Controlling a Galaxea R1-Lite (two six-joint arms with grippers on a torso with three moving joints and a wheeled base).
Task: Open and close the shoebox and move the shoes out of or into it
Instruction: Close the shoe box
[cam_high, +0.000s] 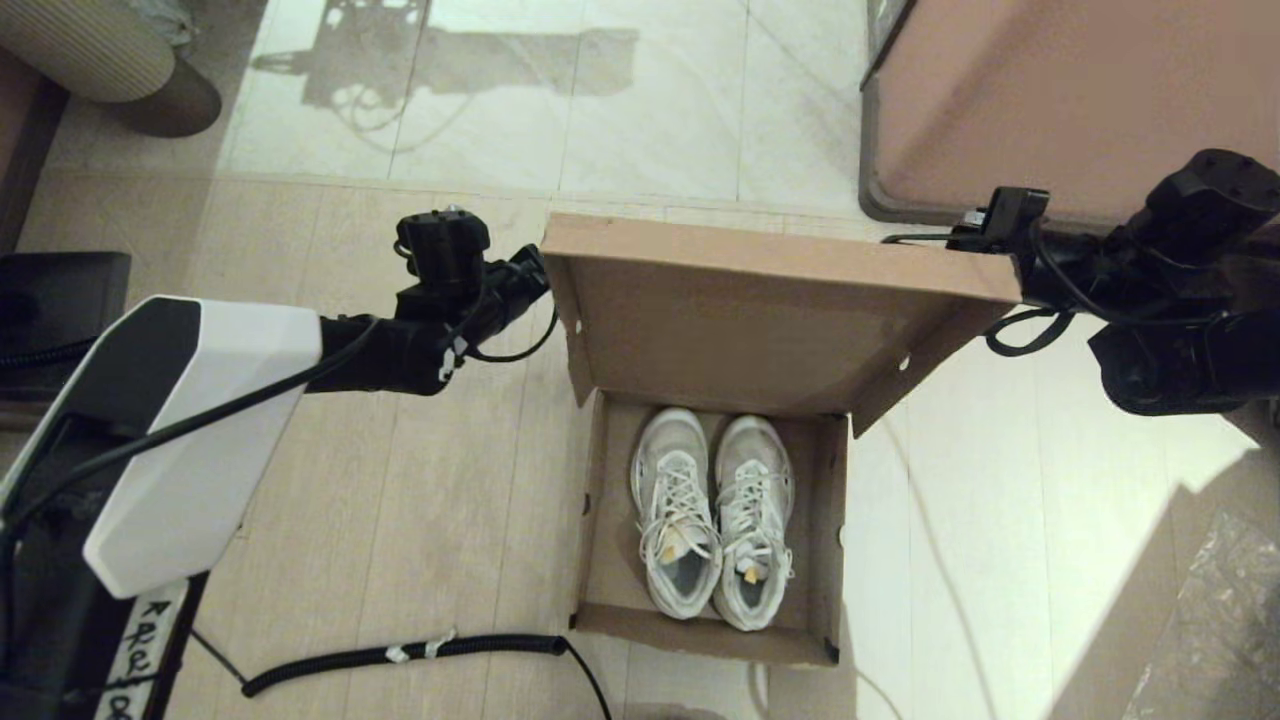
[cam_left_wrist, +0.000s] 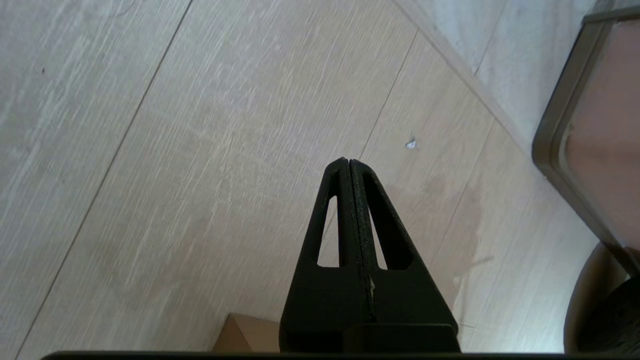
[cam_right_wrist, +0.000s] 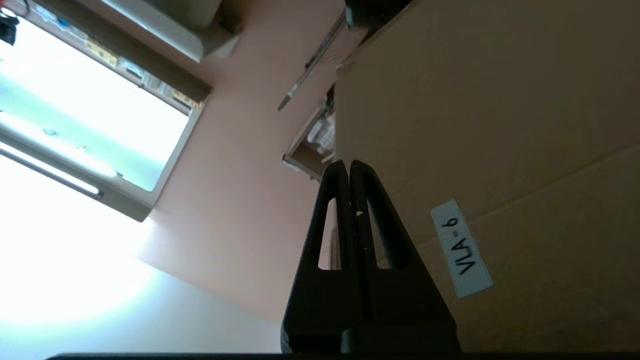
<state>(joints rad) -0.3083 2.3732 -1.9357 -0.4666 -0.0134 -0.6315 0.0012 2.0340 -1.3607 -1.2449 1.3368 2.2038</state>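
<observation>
my right claw (cam_right_wrist: 350, 167) is pinched shut on nothing, its tip beside the outer face of the raised lid (cam_high: 745, 325), close to the lid's white label (cam_right_wrist: 461, 248); whether it touches the cardboard i cannot tell. my left claw (cam_left_wrist: 348, 162) is shut too, empty, over bare floor (cam_left_wrist: 175, 150) at the lid's other top corner. so the lid stands between my two arms, both at its far edge. the shoebox (cam_high: 600, 520) sits on the floor, open toward me. inside, the shoes (cam_high: 712, 515) lie side by side, toes toward the lid hinge, heels toward me, long axis running away from me.
</observation>
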